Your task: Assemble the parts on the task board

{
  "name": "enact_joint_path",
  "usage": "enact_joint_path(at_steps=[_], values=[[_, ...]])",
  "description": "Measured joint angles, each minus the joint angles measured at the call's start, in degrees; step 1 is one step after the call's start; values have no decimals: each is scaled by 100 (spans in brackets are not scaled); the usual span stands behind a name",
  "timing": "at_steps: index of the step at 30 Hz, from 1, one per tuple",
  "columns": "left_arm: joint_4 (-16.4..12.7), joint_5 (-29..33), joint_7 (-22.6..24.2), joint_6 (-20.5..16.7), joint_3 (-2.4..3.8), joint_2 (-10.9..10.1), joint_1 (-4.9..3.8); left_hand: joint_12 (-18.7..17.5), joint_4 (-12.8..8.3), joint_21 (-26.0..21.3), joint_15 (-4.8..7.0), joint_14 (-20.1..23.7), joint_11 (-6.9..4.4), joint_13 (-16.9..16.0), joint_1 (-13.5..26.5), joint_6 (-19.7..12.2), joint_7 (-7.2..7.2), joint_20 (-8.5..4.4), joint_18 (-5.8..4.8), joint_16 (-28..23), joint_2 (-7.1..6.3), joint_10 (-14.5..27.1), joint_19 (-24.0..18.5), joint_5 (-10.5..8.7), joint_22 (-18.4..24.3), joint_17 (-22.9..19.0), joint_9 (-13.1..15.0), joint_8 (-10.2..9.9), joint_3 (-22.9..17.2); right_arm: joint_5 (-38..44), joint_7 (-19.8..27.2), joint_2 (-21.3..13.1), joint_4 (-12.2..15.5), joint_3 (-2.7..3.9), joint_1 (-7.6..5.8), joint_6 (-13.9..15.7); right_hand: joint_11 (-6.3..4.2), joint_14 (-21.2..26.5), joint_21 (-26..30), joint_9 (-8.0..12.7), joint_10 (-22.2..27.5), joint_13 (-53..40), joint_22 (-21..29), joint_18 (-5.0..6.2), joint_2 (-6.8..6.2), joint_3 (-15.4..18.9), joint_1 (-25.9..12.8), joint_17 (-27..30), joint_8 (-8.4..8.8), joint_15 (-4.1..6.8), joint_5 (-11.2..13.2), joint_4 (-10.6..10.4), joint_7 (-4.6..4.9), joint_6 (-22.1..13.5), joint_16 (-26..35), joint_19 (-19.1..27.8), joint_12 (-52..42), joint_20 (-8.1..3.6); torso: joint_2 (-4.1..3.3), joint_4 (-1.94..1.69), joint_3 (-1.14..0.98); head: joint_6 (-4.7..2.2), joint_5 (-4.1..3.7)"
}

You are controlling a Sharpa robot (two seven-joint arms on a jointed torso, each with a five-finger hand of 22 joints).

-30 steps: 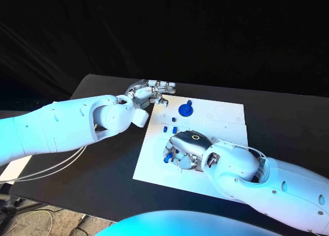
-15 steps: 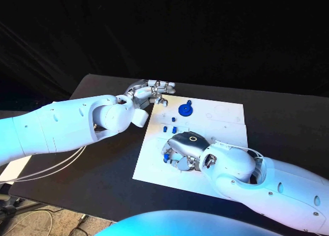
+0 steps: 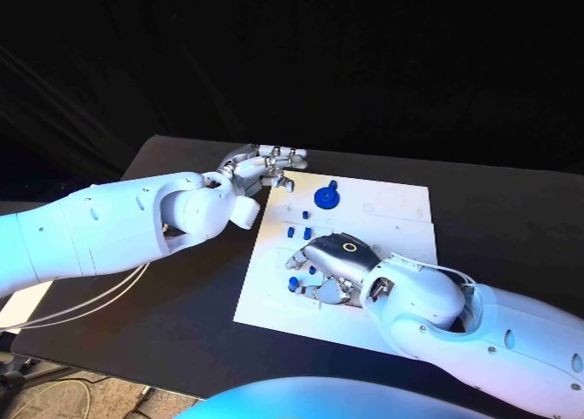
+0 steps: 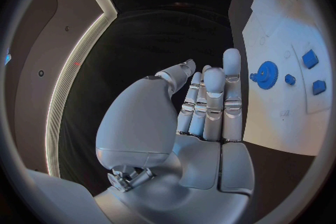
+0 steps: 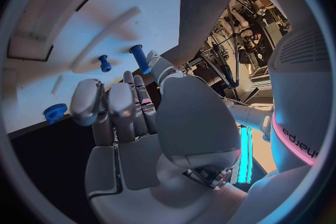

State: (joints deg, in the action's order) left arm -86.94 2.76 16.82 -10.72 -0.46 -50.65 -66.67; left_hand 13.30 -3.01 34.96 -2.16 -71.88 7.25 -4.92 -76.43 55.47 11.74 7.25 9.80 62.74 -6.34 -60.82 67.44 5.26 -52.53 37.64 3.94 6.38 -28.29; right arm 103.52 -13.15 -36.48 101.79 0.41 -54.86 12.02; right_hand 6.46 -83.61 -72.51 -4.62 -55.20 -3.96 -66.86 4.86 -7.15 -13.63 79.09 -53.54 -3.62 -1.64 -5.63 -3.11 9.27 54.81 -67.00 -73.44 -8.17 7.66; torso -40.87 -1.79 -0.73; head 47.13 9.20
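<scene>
Black table [image 3: 178,288] bears white task board [image 3: 273,301], darkness behind.

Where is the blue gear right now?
In the head view the gear sits on the board's far left part, just right of the left robot hand, with two small blue blocks nearer the robot.

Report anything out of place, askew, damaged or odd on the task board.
Nothing stands out. The task board lies flat and looks intact, with the blue gear and small blue parts resting on it. The right robot hand hovers low over its near half; whatever lies beneath is partly hidden.
</scene>
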Motion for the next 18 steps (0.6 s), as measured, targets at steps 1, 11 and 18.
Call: enact_joint_path(at_steps=[1,11,18], values=[[0,0,-1,0,0,-3,0,0,0,0,0,0,0,0,0,0,0,0,0,0,0,0,0,0,1,0,0,0,0,-9,12,-37,24,6,0,56,-8,0,0,-1,-45,0,0,0,7,11,7,6,0,0,-27,10,-1,25,5,0,-35,0,1,2,0,-10,-14],[6,0,-10,4,-21,-23,0,0,0,0,0,0,0,0,0,0,0,0,0,0,0,0,0,0,1,0,0,0,0,-806,134,-1270,675,152,-147,848,-103,-38,-189,-44,-1110,-153,-271,-1,160,140,-26,-235,-116,142,-80,-119,-23,363,-160,-232,-601,-112,38,55,4,-121,-218],[-3,0,-20,5,-62,-57,0,0,0,0,0,0,0,0,0,0,0,0,-1,0,0,0,0,0,0,1,0,0,0,-1815,-282,-2360,1137,170,-313,1051,-470,-38,-777,-72,-2369,-992,-797,-111,-37,543,-467,-1071,-210,376,-714,-551,-222,570,-770,-763,-1570,-347,79,152,14,-201,-378]])
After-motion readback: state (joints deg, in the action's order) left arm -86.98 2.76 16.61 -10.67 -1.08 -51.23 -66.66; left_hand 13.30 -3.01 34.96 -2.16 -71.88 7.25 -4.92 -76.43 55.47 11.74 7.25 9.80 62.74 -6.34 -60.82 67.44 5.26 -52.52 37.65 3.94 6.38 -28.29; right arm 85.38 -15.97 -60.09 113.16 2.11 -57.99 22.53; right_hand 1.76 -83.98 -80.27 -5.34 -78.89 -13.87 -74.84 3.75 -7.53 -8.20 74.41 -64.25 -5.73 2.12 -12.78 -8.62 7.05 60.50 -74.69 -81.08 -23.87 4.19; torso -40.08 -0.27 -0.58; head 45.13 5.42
